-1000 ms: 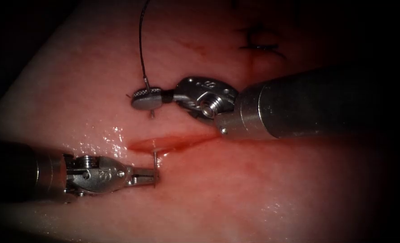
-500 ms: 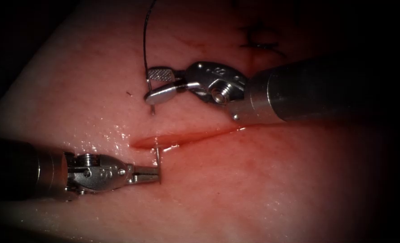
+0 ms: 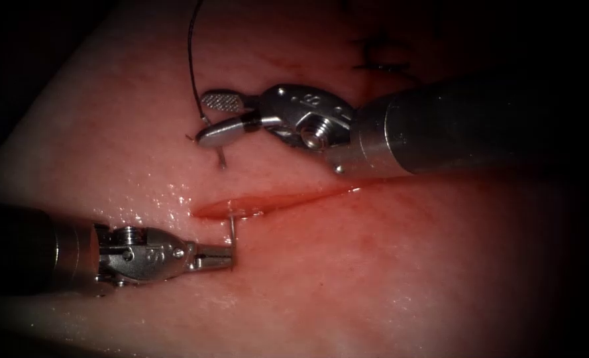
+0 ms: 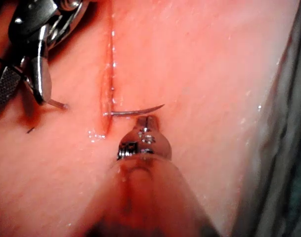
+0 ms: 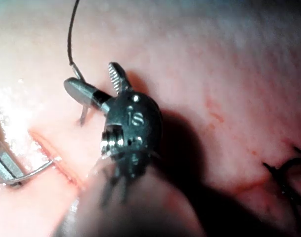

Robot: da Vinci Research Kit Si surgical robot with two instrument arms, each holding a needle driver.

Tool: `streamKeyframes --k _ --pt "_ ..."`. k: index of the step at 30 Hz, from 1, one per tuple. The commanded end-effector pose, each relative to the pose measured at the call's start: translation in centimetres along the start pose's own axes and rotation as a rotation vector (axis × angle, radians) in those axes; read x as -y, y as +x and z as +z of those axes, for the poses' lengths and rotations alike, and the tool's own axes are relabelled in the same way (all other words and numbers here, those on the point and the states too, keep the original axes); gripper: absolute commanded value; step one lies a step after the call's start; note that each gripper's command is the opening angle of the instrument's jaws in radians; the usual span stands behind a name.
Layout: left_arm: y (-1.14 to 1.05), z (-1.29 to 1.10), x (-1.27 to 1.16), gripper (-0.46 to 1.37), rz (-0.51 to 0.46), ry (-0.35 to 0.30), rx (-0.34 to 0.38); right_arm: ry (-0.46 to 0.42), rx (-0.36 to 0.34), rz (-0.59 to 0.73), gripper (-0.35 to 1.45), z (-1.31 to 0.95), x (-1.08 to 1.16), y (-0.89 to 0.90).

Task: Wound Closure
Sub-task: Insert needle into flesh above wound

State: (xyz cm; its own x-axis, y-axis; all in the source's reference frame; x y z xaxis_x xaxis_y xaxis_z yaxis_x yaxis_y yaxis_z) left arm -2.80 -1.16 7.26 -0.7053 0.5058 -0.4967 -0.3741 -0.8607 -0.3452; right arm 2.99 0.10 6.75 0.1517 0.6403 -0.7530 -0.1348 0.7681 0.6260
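Observation:
The curved needle (image 3: 231,229) is in the tissue (image 3: 374,278) at the cut's (image 3: 274,201) left end. It goes in on the far side at its tail stretch (image 3: 221,158), shows in the cut, and comes out on the near side. My left tool (image 3: 231,256) is shut beside the needle near its tip, not holding it; the left wrist view shows its jaws (image 4: 148,120) just short of the arc (image 4: 135,111). My right tool (image 3: 203,120) stands open astride the tail, where the black thread (image 3: 191,59) joins, holding nothing. Its open jaws (image 5: 88,75) also appear in the right wrist view.
An earlier dark stitch (image 3: 380,65) lies on the tissue beyond the right tool's wrist. Red fluid fills the cut and wets the skin around its left end. The thread runs up and out of the picture. The right shaft (image 3: 473,132) lies over the cut's right part.
The right tool's jaws, shut on the needle's tail a second ago, have opened and let it go. They then shifted slightly left. The left tool stayed put, shut beside the needle.

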Motion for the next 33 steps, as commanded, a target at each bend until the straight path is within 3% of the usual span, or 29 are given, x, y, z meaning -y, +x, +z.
streamKeyframes --k 1,3,5,6,7,8,19,33 --pt "0.0 0.0 0.0 -0.18 0.001 -0.008 -0.001 0.001 0.0 0.001 1.11 0.01 0.0 0.0" --pt "0.0 0.0 0.0 -0.18 0.001 -0.008 -0.001 0.0 0.0 0.001 1.08 0.03 0.01 0.0" --pt "0.0 0.0 0.0 -0.18 0.001 -0.007 -0.001 0.002 0.0 -0.006 0.78 0.03 0.02 -0.01" --pt "0.0 0.0 0.0 -0.18 0.001 -0.007 -0.001 0.003 0.0 -0.006 0.53 0.03 0.03 -0.01" --pt "0.0 0.0 0.0 -0.18 0.001 -0.008 -0.001 0.008 0.0 -0.007 -0.15 0.02 0.05 -0.02" --pt "-0.01 0.0 0.0 -0.19 0.001 -0.008 -0.001 0.016 0.0 -0.008 -0.35 0.01 0.07 -0.02" --pt "-0.02 -0.01 0.01 -0.18 0.003 -0.008 -0.004 0.045 0.041 0.16 -0.35 -0.11 0.25 -0.14" --pt "-0.01 -0.01 0.02 -0.18 0.001 -0.006 -0.012 0.069 0.115 0.337 -0.35 -0.16 0.49 -0.51"
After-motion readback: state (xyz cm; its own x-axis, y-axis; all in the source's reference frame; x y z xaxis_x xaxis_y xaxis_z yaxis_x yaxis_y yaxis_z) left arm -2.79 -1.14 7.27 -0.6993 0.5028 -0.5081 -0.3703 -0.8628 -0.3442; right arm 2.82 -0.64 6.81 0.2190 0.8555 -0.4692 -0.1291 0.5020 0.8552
